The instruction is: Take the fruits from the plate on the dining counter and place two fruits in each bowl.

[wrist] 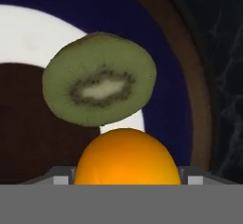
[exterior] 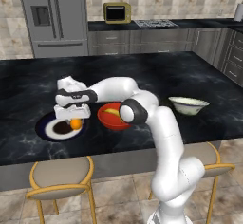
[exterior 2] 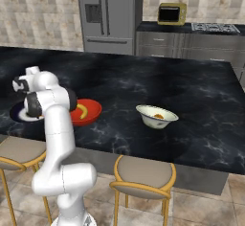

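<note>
1. Orange [wrist: 127, 156]: round, smooth, glossy. It sits on the plate [wrist: 171, 104] at the tool's [exterior: 73, 119] tips, just short of the kiwi [wrist: 99, 78].
2. Hand view gives the kiwi as a halved oval: green flesh, pale core, ring of dark seeds. Neither base view resolves it.
3. Tool: the orange sits between the two tips; grey finger [wrist: 60, 178] ends flank it on both sides. Cannot tell whether they press it.
4. Plate: flat, round, blue rim, white ring, brown centre, near the front edge of the surface [exterior: 142, 71].
5. Left base view: banana [exterior: 112, 111], curved and yellow, in the glossy red bowl [exterior: 110, 120] just beside the plate.
6. Right base view: an orange fruit [exterior 2: 158, 117] inside the cream bowl [exterior 2: 156, 116]; the left view shows that bowl's rim and outer wall.
7. Surface: glossy black marble, faint white veins.
</note>
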Tool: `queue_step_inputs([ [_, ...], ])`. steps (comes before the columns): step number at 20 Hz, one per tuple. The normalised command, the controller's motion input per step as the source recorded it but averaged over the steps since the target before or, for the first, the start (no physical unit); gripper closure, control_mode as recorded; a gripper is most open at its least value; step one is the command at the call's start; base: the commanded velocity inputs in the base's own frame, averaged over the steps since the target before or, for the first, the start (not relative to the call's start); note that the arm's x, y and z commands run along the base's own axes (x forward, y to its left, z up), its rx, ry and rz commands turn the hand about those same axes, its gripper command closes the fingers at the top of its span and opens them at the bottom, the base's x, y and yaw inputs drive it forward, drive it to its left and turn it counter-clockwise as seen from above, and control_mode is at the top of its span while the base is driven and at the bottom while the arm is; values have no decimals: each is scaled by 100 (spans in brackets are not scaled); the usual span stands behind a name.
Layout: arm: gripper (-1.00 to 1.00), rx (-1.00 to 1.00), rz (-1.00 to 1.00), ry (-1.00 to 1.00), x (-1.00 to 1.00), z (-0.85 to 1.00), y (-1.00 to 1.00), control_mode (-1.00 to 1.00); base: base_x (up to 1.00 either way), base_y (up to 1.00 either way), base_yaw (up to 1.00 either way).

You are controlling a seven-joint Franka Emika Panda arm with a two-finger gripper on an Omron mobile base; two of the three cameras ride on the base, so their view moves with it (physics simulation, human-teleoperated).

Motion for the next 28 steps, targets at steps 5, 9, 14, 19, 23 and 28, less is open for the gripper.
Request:
queue_step_inputs([
  [5, 100, 7, 0, -10, -43, 63, -24, -100, 0, 0, 0],
  [9, 100, 2, 0, -20, -46, 66, -49, -100, 0, 0, 0],
  [14, 100, 0, 0, -27, -31, 44, -71, -100, 0, 0, 0],
  [19, 100, 5, -1, -16, -20, 35, -92, -100, 0, 0, 0],
  [23, 100, 10, -6, -6, -16, 32, -95, -100, 0, 0, 0],
  [28, 100, 15, -7, -3, -9, 31, -97, -100, 0, 0, 0],
])
